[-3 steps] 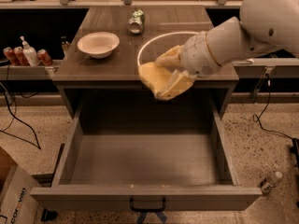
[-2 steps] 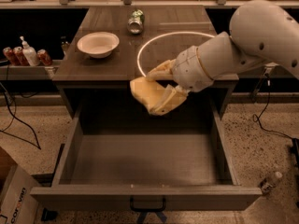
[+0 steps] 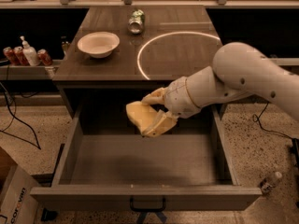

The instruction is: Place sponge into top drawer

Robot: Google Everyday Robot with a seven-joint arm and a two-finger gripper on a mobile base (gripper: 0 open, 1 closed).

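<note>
The wide grey wood-grain top drawer (image 3: 93, 197) is pulled open. On the table top behind the drawer, to the left, sits a round white bowl (image 3: 98, 43). The cream gripper (image 3: 156, 112) hangs over the back half of the drawer, near the middle. Its jaws are clamped on the soft pale yellow sponge (image 3: 139, 117). The sponge sticks out left of the jaws, its long side tipped down toward the drawer floor, well clear of it. It likely just needs lowering and letting go.
</note>
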